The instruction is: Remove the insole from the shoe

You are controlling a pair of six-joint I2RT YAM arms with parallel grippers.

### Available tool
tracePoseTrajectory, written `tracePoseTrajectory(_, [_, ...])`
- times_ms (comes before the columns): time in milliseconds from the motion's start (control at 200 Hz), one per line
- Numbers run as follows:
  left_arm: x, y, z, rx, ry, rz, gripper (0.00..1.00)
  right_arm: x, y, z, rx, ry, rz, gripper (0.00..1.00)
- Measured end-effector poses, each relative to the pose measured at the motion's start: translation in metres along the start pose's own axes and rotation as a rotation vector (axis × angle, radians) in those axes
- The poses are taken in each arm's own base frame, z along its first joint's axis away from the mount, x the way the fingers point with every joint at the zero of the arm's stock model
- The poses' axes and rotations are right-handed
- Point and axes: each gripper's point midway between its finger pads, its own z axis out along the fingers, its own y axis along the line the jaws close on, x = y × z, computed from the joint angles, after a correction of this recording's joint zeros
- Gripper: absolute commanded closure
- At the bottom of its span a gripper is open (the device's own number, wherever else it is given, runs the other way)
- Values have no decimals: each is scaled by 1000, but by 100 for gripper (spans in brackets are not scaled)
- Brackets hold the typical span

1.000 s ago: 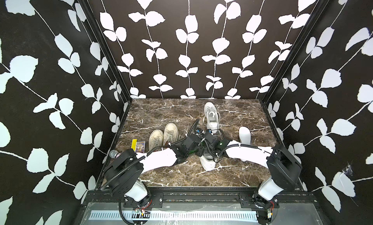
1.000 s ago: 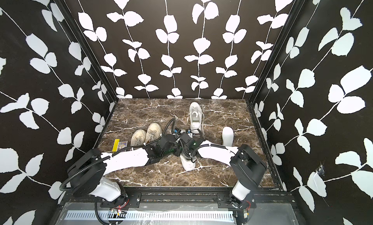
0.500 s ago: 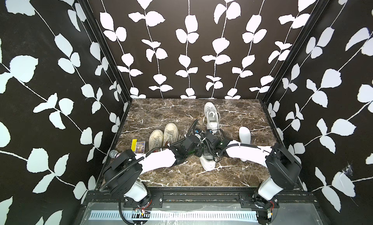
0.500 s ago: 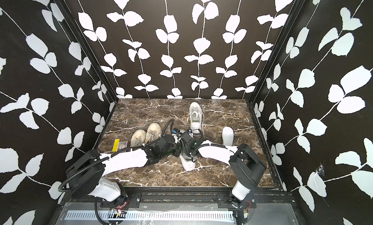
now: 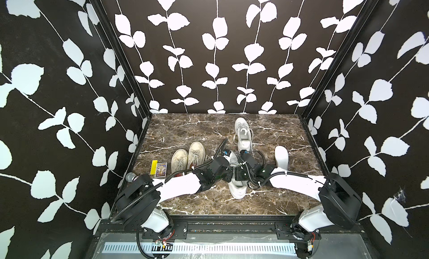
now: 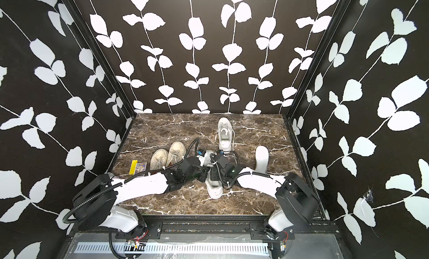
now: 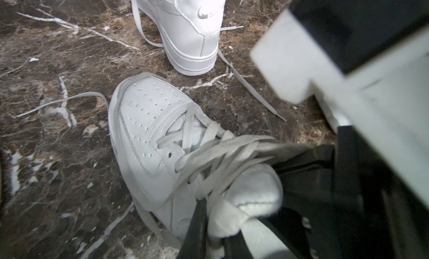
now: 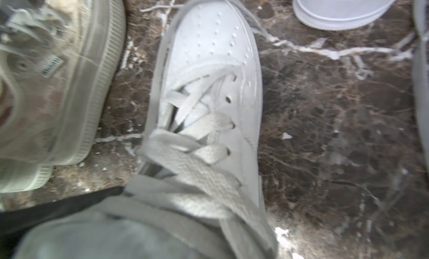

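The white shoe (image 5: 237, 191) lies in the near middle of the worktop (image 5: 185, 130), toe to the far side and heel towards me; the insole I want is down inside it, hidden under both wrists, so I cannot see its edge; my left gripper (image 5: 229, 173) sits over the shoe's mouth, and in the left wrist view its jaws look pressed onto a soft white padded flap (image 7: 253, 190) behind the laces (image 7: 209, 148); whether that flap is the tongue or the insole's end I cannot tell; my right gripper (image 5: 242, 174) comes in from the right with jaws pressed together, and what they pinch, if anything, is not shown; I judge the insole light, thin and floppy, foam that bends rather than breaks, possibly stuck to the footbed; the best hold is its heel edge, peeled up and back; the shoe is light too and would rise with it unless pinned; the slack laces could snag; a loose insole (image 5: 281, 156) lies to the right, a second white shoe (image 5: 243, 134) farther off, a beige pair (image 5: 188, 156) to the left
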Motion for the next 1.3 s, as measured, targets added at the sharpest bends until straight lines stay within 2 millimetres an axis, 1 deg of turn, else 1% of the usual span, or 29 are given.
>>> tracePoseTrajectory(120, [0,4,-1,-22,0,-6,100,-2,4,0,-32,-12,7,100])
tracePoseTrajectory(295, [-1,7,-2,-37,-5,-16,100,-5,8,-5,-72,-39,13,100])
tracePoseTrajectory(540, [-5,5,-3,-37,-4,-25,100,-7,11,-11,-102,-76,8,100])
tracePoseTrajectory(715, [-7,9,-3,-48,1,-38,100,-11,17,-14,-121,-105,-18,100])
tracePoseTrajectory(975, [-5,13,-2,-59,17,-43,100,-8,28,-15,-155,-106,-69,100])
tracePoseTrajectory(1300, [-5,12,2,-55,37,-45,100,-7,27,-16,-158,-120,-87,100])
